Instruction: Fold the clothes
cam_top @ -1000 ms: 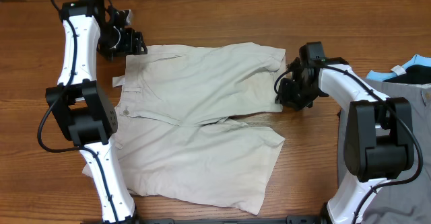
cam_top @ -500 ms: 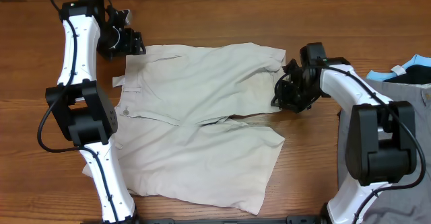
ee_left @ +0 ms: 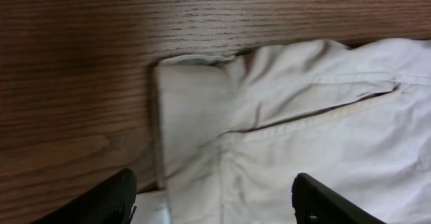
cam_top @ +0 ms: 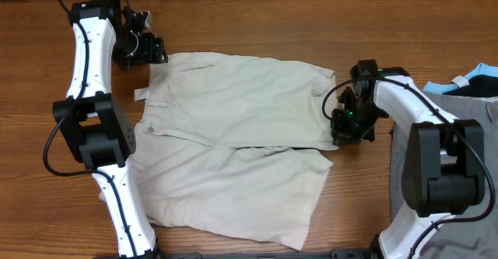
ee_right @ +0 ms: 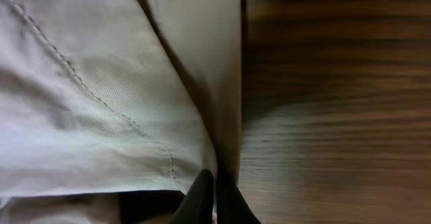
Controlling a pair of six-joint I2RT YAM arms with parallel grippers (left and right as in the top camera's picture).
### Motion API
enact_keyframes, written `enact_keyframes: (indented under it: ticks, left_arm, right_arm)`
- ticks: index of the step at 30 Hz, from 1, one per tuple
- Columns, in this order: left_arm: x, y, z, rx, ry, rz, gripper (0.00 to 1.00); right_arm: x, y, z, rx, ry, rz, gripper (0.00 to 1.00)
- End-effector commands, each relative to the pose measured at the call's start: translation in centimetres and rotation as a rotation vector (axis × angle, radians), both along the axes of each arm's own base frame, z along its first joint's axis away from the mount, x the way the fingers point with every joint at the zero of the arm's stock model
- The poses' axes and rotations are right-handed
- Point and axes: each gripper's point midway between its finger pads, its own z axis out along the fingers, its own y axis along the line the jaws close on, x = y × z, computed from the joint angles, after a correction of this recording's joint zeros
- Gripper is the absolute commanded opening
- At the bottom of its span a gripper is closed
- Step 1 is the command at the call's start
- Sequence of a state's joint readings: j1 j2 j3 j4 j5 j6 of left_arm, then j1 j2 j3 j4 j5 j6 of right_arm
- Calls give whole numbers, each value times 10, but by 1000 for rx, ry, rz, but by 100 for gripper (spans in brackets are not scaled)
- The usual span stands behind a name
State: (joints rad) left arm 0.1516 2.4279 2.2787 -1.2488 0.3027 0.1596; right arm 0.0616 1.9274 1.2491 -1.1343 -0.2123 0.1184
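Beige shorts point(cam_top: 233, 134) spread flat on counter point(cam_top: 257, 26); right gripper point(ee_right: 214, 196) jaws clamped on one leg's hem, likely tensioning the cloth, left gripper point(cam_top: 149, 49) jaws apart above waistband corner, gripping nothing.

You have no legible text, brand, number or sign in any view; the white tag point(cam_top: 139, 95) at the waistband edge of the shorts point(cam_top: 233, 103) is too small in the overhead view to tell whether it carries print.
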Motion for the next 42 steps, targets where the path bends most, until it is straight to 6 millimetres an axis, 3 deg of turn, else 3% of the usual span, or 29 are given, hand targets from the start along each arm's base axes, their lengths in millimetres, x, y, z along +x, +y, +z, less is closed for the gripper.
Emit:
enact_keyframes:
  ticks: [1, 9, 15, 16, 18, 20, 22, 24, 27, 31, 35, 40, 42]
  left_arm:
    - [5, 5, 7, 11, -25, 6, 78]
    - [7, 1, 4, 2, -34, -1, 81]
    - [17, 2, -20, 5, -63, 15, 81]
    - [19, 2, -23, 1, -66, 37, 77]
    - [22, -4, -29, -48, -68, 83, 52]
    - [23, -21, -29, -133, -82, 40, 20]
    - [20, -30, -32, -154, -79, 14, 6]
    - [19, -31, -35, -131, -78, -13, 4]
    - [18, -14, -45, 2, -58, 14, 4]
    - [14, 38, -57, 260, -15, 139, 4]
    - [16, 59, -59, 248, -25, 196, 4]
    - [24, 86, -27, 216, -88, 239, 4]
    - [31, 88, -7, 162, -127, 245, 11]
  right_arm:
    - [12, -15, 12, -81, -64, -18, 4]
    - [19, -12, 12, -72, -89, -30, 4]
    - [20, -12, 12, -72, -95, -30, 4]
    - [21, -12, 12, -72, -96, -31, 4]
    - [21, -12, 12, -69, -98, -31, 4]
    - [22, -11, 12, -68, -101, -31, 4]
    - [23, -11, 12, -67, -106, -31, 4]
    - [24, -11, 12, -67, -111, -32, 4]
    - [25, -11, 12, -67, -113, -32, 4]
    - [22, -11, 12, -68, -102, -31, 4]
    - [19, -12, 12, -69, -92, -30, 4]
    - [21, -12, 12, -69, -98, -31, 4]
    - [22, -11, 12, -68, -104, -30, 4]
